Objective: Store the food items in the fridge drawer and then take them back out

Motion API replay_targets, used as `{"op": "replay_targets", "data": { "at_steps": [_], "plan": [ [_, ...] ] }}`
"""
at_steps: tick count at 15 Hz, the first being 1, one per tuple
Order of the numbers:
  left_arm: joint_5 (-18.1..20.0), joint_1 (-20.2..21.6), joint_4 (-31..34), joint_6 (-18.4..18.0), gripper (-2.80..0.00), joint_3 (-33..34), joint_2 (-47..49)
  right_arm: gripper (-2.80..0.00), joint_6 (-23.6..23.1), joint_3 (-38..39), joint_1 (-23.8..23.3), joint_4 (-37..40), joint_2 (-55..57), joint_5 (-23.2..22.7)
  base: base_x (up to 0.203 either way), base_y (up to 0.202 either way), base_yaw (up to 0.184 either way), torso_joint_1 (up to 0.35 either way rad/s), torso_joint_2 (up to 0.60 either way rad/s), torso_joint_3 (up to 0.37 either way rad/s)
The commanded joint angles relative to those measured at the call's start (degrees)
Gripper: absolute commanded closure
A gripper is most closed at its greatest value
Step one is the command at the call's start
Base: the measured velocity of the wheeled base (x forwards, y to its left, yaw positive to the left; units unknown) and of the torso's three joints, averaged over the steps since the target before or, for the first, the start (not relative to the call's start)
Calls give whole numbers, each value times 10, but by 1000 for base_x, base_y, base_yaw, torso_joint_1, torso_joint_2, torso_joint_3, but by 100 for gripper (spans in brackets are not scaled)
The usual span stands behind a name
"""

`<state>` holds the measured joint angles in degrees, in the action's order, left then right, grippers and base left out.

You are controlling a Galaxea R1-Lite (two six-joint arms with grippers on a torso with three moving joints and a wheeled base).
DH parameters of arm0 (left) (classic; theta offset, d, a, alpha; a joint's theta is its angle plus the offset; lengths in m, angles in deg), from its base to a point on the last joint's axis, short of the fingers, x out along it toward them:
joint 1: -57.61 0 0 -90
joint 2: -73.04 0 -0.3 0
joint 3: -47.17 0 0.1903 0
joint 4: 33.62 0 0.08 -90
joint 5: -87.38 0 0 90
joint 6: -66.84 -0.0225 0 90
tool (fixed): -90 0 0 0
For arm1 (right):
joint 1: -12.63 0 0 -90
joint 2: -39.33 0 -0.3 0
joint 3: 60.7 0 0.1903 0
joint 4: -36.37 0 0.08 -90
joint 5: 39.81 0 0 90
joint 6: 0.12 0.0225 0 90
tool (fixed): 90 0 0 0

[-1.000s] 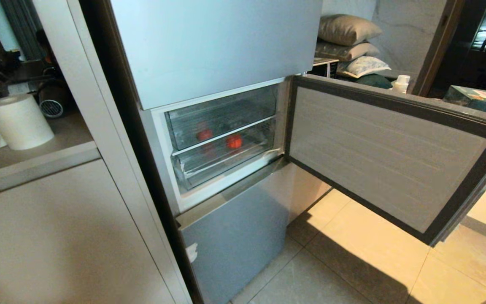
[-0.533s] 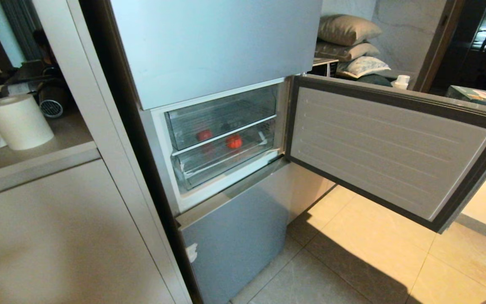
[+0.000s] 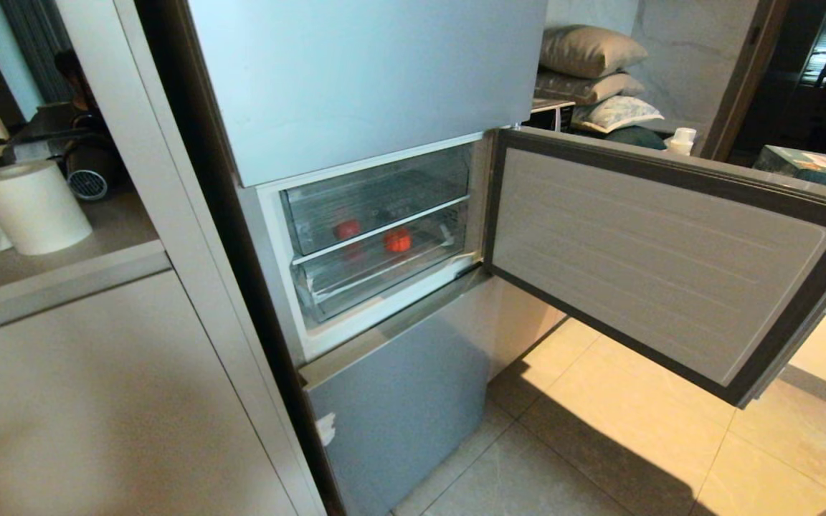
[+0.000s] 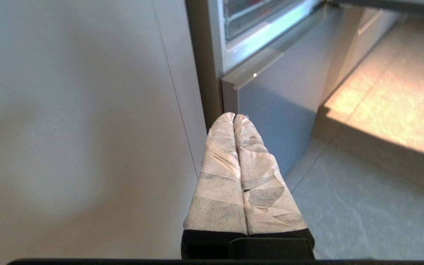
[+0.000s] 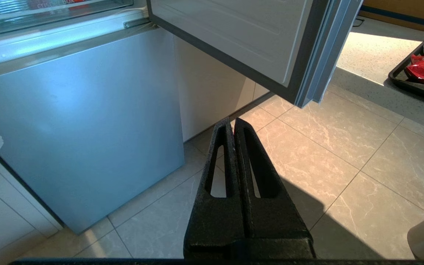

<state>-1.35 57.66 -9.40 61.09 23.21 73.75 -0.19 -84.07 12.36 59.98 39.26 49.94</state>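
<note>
Since a second ago the dark arm at the head view's far left is gone, and the fridge door (image 3: 660, 261) is swinging slightly. Two red food items (image 3: 398, 241) are sitting behind the shut fridge drawer (image 3: 377, 208) – blurred by plastic. Left gripper (image 4: 234, 117) and right gripper (image 5: 232, 120) are hanging low, jaws pressed together, empty.

Count, head view: two red food items behind the clear drawer fronts, one at left (image 3: 347, 229), one at right (image 3: 398, 241). Two clear drawers stacked, upper (image 3: 377, 193) and lower (image 3: 384, 269). One open fridge door (image 3: 657, 258). One paper towel roll (image 3: 31, 206) on the counter. Three pillows piled (image 3: 592, 75). One white bottle (image 3: 682, 141). Wrist views: two grippers, left (image 4: 234, 117) and right (image 5: 232, 120), fingers pressed together on both.
</note>
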Motion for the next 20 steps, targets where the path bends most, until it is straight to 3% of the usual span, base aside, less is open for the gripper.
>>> {"op": "replay_targets", "data": {
  "at_steps": [1,3,8,20],
  "plan": [
    [-5,0,2,18,0,2,-7,0,-1,0,0,0,1,-1,0,0,0,0,0,0],
    [-10,0,1,36,0,2,-7,0,-1,0,0,0,1,-1,0,0,0,0,0,0],
    [-13,0,1,37,0,2,-7,0,-1,0,0,0,1,-1,-1,-1,14,0,1,0],
    [-13,0,1,38,0,2,-7,0,2,0,0,-1,1,8,-1,-9,169,2,2,3]
  ]
}}
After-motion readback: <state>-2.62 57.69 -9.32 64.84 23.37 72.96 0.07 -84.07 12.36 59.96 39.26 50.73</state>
